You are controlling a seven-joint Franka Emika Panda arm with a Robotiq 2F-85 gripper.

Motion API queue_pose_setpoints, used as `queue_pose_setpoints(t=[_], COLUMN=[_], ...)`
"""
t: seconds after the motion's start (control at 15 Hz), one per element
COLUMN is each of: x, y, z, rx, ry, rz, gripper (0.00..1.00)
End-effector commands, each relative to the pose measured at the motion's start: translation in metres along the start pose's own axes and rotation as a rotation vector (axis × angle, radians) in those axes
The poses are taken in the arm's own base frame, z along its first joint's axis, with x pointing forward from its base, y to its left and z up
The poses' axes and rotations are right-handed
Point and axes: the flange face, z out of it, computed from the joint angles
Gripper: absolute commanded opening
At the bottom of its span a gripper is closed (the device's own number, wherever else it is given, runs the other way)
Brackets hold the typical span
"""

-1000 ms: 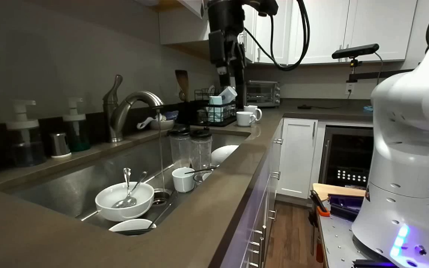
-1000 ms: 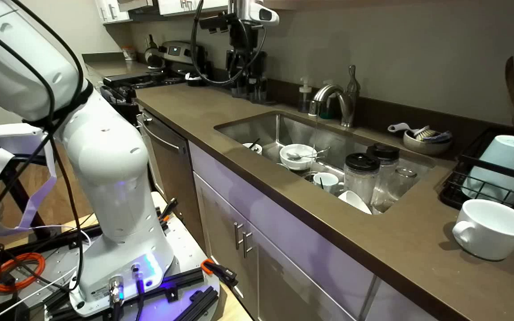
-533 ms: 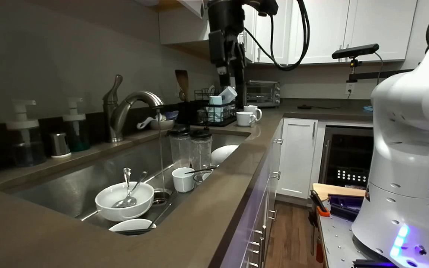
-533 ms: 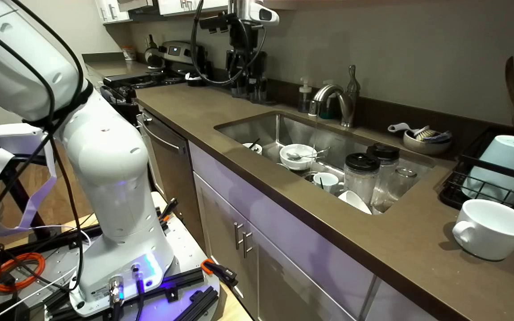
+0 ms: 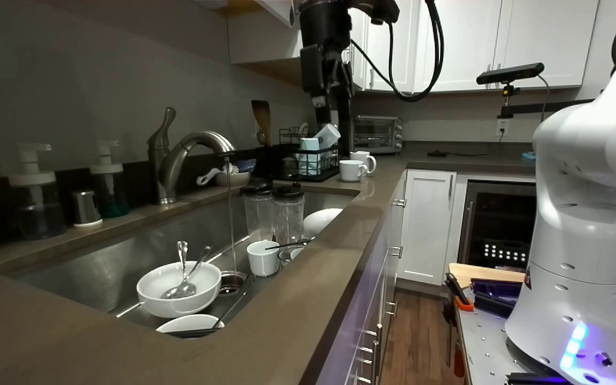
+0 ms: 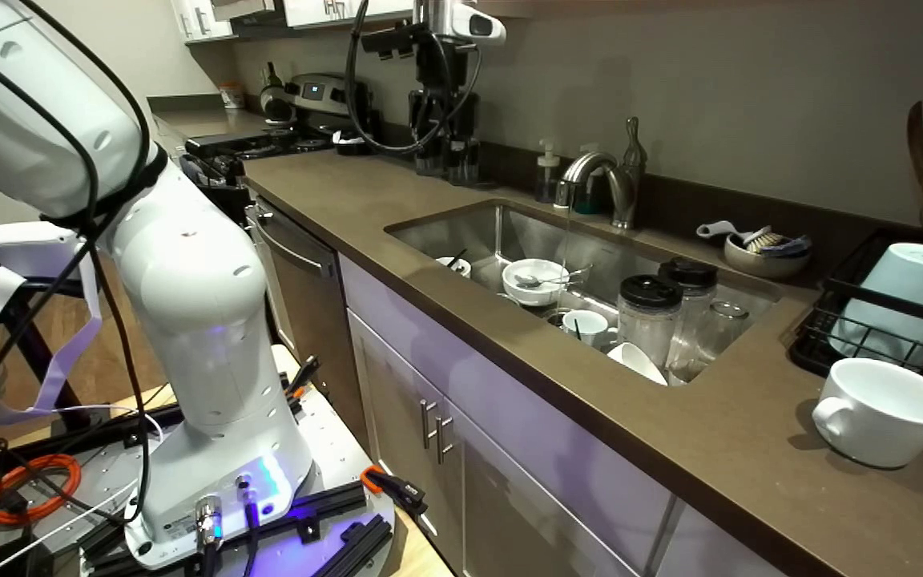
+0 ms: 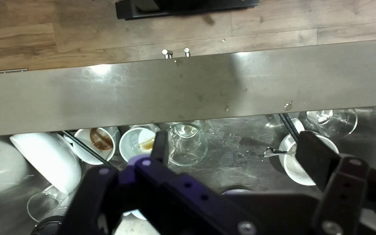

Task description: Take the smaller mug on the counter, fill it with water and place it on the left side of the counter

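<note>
I have my black two-fingered tool (image 7: 235,148) spread wide above the silver steel sink (image 5: 89,291); the small round white china mug (image 5: 349,171) stands on the brown stone bench (image 5: 297,307), beside a taller white china mug (image 5: 360,156).

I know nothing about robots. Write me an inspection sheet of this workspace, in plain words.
Surface: smooth grey-brown counter; wet-looking spots beside the sink.
Job's things: two white mugs on the counter, one partly behind the other; which is smaller is hard to tell. Faucet running.
Clutter: bowls, cups, glasses and lidded jars in the sink.
Gripper (the robot's hand): open above the sink, holding nothing.
Cables: black loop hanging from the arm; orange coil near the arm's base.
Surroundings: toaster oven, stove, white cabinets.
</note>
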Motion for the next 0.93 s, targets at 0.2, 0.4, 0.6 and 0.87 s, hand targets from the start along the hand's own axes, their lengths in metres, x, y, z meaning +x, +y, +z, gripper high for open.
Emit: queue_pose_setpoints(t=[0.2,0.4,0.6,0.87], x=[0.001,-0.003,-0.008,-0.010], y=[0.067,0.108,0.153,0.215], z=[-0.012,-0.016,-0.018,-0.011], rx=[0.044,0.080,0.079,0.043], ry=[0.047,0.078,0.122,0.179], rz=[0.139,0.221,0.321,0.464], gripper=[1.00,1.00,1.00,1.00])
